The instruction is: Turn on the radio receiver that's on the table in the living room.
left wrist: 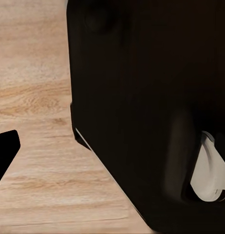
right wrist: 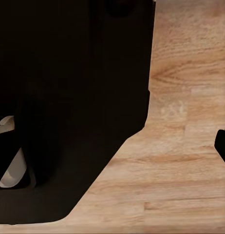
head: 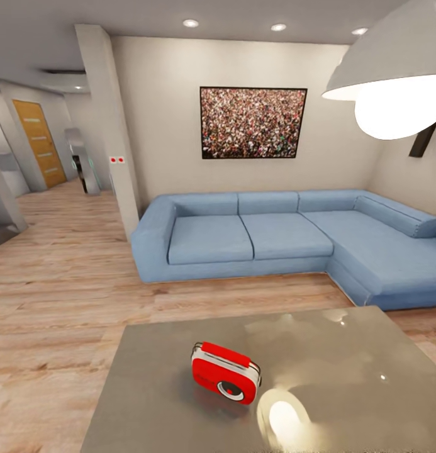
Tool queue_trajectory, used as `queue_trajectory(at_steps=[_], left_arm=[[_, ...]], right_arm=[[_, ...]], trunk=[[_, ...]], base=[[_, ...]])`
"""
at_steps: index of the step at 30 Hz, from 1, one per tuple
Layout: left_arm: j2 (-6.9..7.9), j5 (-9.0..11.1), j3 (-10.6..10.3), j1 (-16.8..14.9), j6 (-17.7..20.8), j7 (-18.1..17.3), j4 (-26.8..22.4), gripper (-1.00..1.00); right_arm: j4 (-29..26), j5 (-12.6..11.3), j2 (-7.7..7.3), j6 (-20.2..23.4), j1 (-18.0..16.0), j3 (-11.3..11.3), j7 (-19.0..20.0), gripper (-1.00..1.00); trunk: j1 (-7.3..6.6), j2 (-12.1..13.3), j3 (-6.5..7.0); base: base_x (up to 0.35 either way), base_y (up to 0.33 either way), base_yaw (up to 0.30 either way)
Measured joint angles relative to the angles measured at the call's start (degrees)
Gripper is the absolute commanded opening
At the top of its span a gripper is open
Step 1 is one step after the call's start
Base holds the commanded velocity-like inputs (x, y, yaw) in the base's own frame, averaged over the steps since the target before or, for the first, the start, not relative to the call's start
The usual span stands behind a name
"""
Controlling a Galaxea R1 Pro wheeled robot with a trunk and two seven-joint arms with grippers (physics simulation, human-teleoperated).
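Radio [head: 225,374] in lower centre of the head view, red against a glossy grey table [head: 343,390], its round dial facing the camera and tipped slightly down-right.

Largest first: the blue sofa [head: 287,242] spans the middle of the frame under a crowd picture [head: 253,122], well apart from the table across light wood floor [head: 60,283]. A lamp [head: 394,82] hangs in the upper right, and its glare pools on the tabletop just beside the radio.

My wrist cameras look down past my own dark base [left wrist: 151,97] to floorboards; a pale caster [left wrist: 210,170] shows in the left one. Whether my grippers are apart or together I cannot tell from these pictures.

Risks, as I judge them: the low table edge sits close, so rolling further could bump it and shift the radio. The glare may mask the dial. A small, light radio on a slick top could slide or topple under a push, missing the switch.
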Motion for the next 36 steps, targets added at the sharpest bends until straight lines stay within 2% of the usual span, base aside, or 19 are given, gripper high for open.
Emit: queue_trajectory(at_steps=[14,30,36], left_arm=[[0.02,0.00,-0.01,0.00,0.00,0.00,-0.01,1.00],[-0.05,0.00,0.04,0.00,0.00,0.00,-0.01,1.00],[-0.03,0.00,0.03,0.00,0.00,0.00,-0.01,1.00]], right_arm=[[0.00,0.00,0.00,0.00,0.00,0.00,0.00,1.00],[0.00,0.11,0.00,0.05,0.00,0.07,0.04,1.00],[0.00,0.09,0.00,0.02,0.00,0.11,0.13,1.00]], trunk=[[-3.07,5.61,1.25],[-3.08,5.63,-0.16],[-3.08,5.63,-0.27]], base=[[0.000,0.000,-0.074],[0.000,0.000,-0.049],[0.000,0.000,0.000]])
